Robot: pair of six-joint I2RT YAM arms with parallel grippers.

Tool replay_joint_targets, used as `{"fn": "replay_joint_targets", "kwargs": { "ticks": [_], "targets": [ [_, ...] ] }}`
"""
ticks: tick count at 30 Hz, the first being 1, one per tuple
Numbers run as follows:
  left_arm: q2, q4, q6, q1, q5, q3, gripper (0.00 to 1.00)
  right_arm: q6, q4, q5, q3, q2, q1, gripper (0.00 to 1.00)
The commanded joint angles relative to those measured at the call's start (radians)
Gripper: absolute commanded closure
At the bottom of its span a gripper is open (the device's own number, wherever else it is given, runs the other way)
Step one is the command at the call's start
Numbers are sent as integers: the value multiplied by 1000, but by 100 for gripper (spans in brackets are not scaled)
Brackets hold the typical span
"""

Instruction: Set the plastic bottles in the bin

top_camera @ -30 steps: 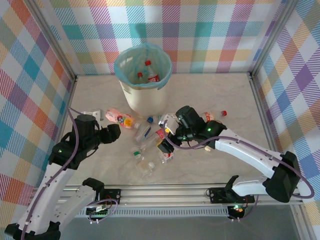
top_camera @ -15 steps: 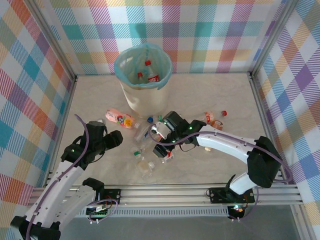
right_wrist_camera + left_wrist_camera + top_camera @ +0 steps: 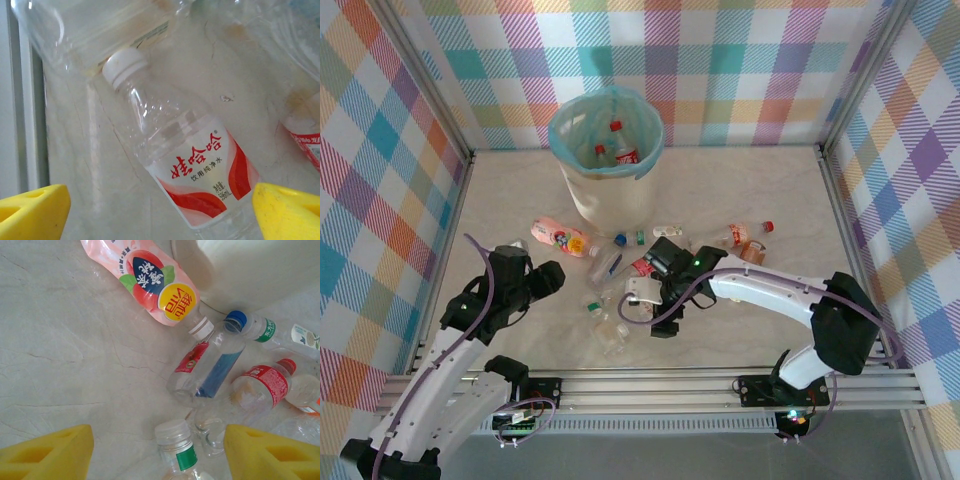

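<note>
Cream-white, with a teal bag (image 3: pixel 582 108) folded over its rim, the bin (image 3: pixel 610 205) stands upright toward the far side of the pale marbled worktop (image 3: pixel 510 185), and at least two red-capped bottles (image 3: pixel 620 150) lie inside it. The rest of the plastic bottles (image 3: pixel 610 270) lie scattered on the worktop just in front of the bin, between the two arms, with two bottles off to the right of the heap. The left gripper (image 3: pixel 550 277) hangs at the heap's left edge, released, its yellow pads (image 3: pixel 50 455) wide apart and grasping nothing. Under it, in the wrist view, a green-labelled bottle (image 3: pixel 176 442) with a white cap lies between the pads. Beyond that lie a blue-capped bottle (image 3: pixel 210 365) on its side, a pink peach-printed bottle (image 3: pixel 155 285) near the bin's foot and a red-labelled bottle (image 3: pixel 262 385) beside the blue-capped one. The right gripper (image 3: pixel 650 312) is low over the near side of the heap, its jaws spread. Its own pads (image 3: pixel 32 210) stand on either side of a white-capped bottle (image 3: pixel 190 170), clear, with a red-and-white label, lying on its side on the worktop. One pad stands clear of that bottle; whether the other touches the label I cannot tell.
</note>
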Motion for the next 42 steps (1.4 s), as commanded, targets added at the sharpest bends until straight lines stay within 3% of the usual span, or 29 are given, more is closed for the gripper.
{"fn": "replay_joint_targets", "kwargs": {
  "ticks": [1, 7, 10, 17, 32, 36, 42],
  "targets": [
    [9, 28, -9, -6, 14, 2, 30, -242, -13, 44, -7, 26, 1, 4],
    [14, 10, 11, -6, 20, 19, 30, -373, 59, 89, -29, 89, -23, 3],
    [-2, 2, 14, -6, 12, 16, 30, -377, 80, 55, -27, 117, -42, 3],
    [3, 1, 31, -6, -2, 19, 30, -362, 158, 101, -55, 207, -56, 6],
    [75, 25, 72, -6, -3, 79, 30, -253, 163, 97, -96, 150, -61, 40],
    [95, 23, 93, -6, -18, 115, 30, -205, 134, 102, -78, 131, -61, 45],
    [108, 51, 159, -6, -16, 195, 30, -93, 109, 73, -57, 36, -61, 45]
  ]
}}
